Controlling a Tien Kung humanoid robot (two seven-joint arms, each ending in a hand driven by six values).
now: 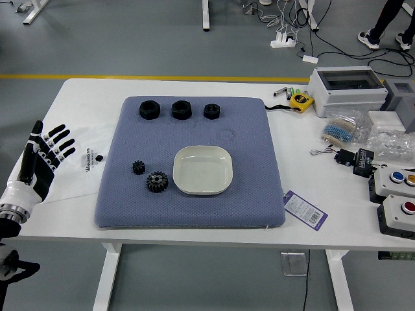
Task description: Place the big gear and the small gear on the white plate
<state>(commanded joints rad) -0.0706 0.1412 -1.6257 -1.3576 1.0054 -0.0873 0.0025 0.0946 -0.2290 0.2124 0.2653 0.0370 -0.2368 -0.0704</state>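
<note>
The big gear [157, 182], black and toothed, lies on the blue-grey mat just left of the white plate [202, 170]. Up and to its left is the small gear [138, 167], also black, on the same mat. Nothing lies on the plate. My left hand [57, 146] is over the table's left side, left of the mat and apart from both gears, its fingers spread and holding nothing. My right hand is out of the picture.
Three black nuts [181, 109] stand along the mat's far edge. A purple-edged tag [305, 210] lies right of the mat. Further right are a yellow tape measure [301, 101], a white box [347, 89], plastic bags and button boxes [397, 216]. A person's feet show far back right.
</note>
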